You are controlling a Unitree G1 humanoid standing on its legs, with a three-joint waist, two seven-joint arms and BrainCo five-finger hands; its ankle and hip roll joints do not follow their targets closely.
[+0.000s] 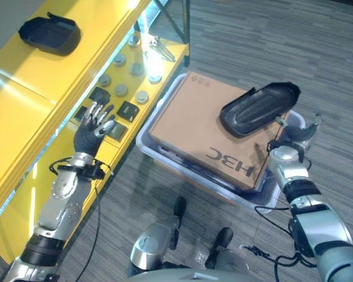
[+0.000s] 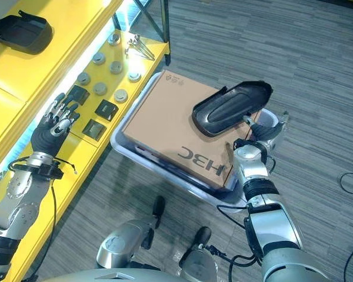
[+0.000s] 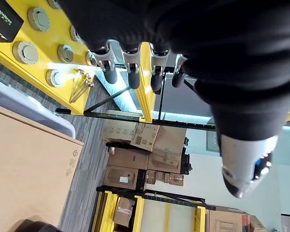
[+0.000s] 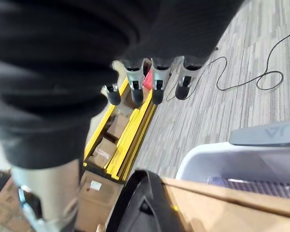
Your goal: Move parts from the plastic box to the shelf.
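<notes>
A grey plastic box [image 1: 165,161] on the floor holds a large cardboard carton [image 1: 191,123]. A long black moulded part [image 1: 256,108] lies across the carton's far right corner. My right hand [image 1: 295,134] is just beside that part's right end, over the box's right rim. Its fingers [image 4: 154,79] are straight and hold nothing, and the part's edge [image 4: 142,205] shows under the palm. My left hand [image 1: 93,130] hovers open over the yellow shelf's lower board [image 1: 115,155], fingers [image 3: 133,67] spread. Another black part [image 1: 49,34] rests on the upper board [image 1: 100,53].
Round metal discs [image 1: 122,89] and flat black squares [image 1: 127,110] lie on the lower board beside my left hand, with loose bolts [image 1: 159,50] further back. The shelf's dark leg [image 1: 185,29] stands behind the box. Stacked cartons [image 3: 145,150] fill racks in the distance.
</notes>
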